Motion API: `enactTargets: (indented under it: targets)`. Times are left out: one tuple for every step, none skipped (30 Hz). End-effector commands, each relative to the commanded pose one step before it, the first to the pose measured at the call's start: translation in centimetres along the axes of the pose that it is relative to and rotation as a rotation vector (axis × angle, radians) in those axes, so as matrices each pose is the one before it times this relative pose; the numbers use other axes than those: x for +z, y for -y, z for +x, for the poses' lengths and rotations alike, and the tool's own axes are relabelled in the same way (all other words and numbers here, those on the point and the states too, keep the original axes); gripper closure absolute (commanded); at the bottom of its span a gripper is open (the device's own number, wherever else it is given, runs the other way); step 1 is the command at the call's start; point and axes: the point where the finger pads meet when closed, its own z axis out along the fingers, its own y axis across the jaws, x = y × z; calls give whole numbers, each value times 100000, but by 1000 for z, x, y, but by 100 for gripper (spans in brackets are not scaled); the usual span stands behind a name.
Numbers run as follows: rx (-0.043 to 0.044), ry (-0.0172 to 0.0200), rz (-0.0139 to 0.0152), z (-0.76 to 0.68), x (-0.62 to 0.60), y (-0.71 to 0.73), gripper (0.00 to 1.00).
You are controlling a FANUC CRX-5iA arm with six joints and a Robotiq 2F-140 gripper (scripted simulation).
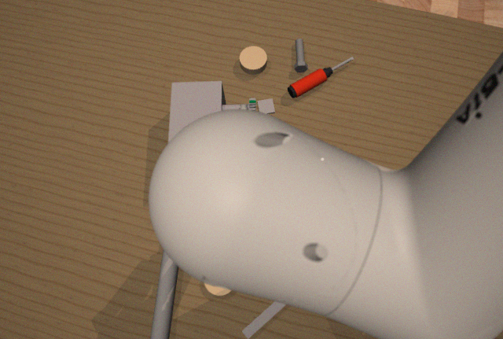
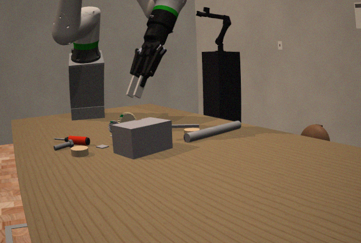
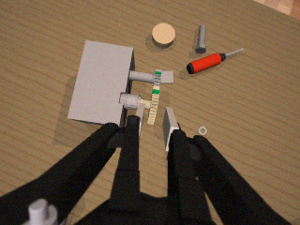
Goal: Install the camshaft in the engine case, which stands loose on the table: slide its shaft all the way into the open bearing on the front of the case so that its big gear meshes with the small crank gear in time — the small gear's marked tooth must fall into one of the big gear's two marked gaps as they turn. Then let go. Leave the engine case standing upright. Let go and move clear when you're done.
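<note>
The grey engine case (image 3: 100, 82) stands upright on the table and also shows in the exterior view (image 2: 141, 136) and the overhead view (image 1: 195, 101). The camshaft's shaft (image 3: 130, 99) sits in the case's front. Its cream big gear (image 3: 155, 105), seen edge-on, lies right beside the small crank gear (image 3: 157, 77). Green marks show on both gears where they meet. In the side view the big gear (image 2: 127, 116) rises behind the case. My gripper (image 3: 154, 114) (image 2: 133, 90) hangs well above the case, tilted, fingers a little apart with nothing between them. The arm hides it in the overhead view.
A red screwdriver (image 3: 213, 61), a grey bolt (image 3: 202, 38), a wooden disc (image 3: 163, 34) and a small washer (image 3: 202, 129) lie near the gears. A small grey plate (image 2: 102, 146) lies beside the case. A long grey rod (image 2: 212, 131), a second disc (image 2: 191, 130) and a flat bar (image 2: 185, 126) lie on the other side.
</note>
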Motion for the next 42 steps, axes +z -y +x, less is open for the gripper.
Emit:
enactTargets:
  targets:
    - [57,8,102,522,-1002,52,73]
    - [1,-1,1,144,-268,0,73]
    - [0,0,0,139,-259,0,73]
    - [0,0,0,133,-247,-1,73]
    - [0,-1,1,126,-233,0,73]
    - [0,1,-1,116,-215,-1,73]
    - [0,-1,1,105,-196,0,73]
    - [0,0,0,93,-174,0,73]
    - [-1,2,-1,80,-150,-1,73]
    - [0,0,0,0,0,0,73]
    - [0,0,0,0,0,0,73]
    - [1,-2,1,68,-127,1,73]
    - [0,0,0,55,-102,0,73]
    - [0,0,0,42,-78,0,73]
    - [0,1,0,30,-56,0,73]
    - [0,1,0,19,-36,0,73]
    - [0,0,0,10,-20,0,73]
    - [0,0,0,4,-8,0,73]
    - [0,0,0,1,-1,0,73]
    - [0,0,0,0,0,0,73]
    - [0,0,0,0,0,0,73]
    - [0,0,0,0,0,0,73]
    - [0,0,0,0,0,0,73]
    - [0,0,0,0,0,0,73]
    - [0,0,0,0,0,0,73]
    - [0,0,0,0,0,0,73]
    - [0,0,0,0,0,0,73]
    - [0,0,0,0,0,0,73]
    - [0,0,0,0,0,0,73]
    - [0,0,0,0,0,0,73]
    - [0,0,0,0,0,0,73]
    - [0,0,0,0,0,0,73]
    - [0,0,0,0,0,0,73]
    - [0,0,0,0,0,0,73]
    - [0,0,0,0,0,0,73]
    - [0,0,0,0,0,0,73]
    - [0,0,0,0,0,0,73]
    - [0,0,0,0,0,0,73]
    - [0,0,0,0,0,0,73]
    - [0,0,0,0,0,0,73]
    - [0,0,0,0,0,0,73]
    - [0,0,0,0,0,0,73]
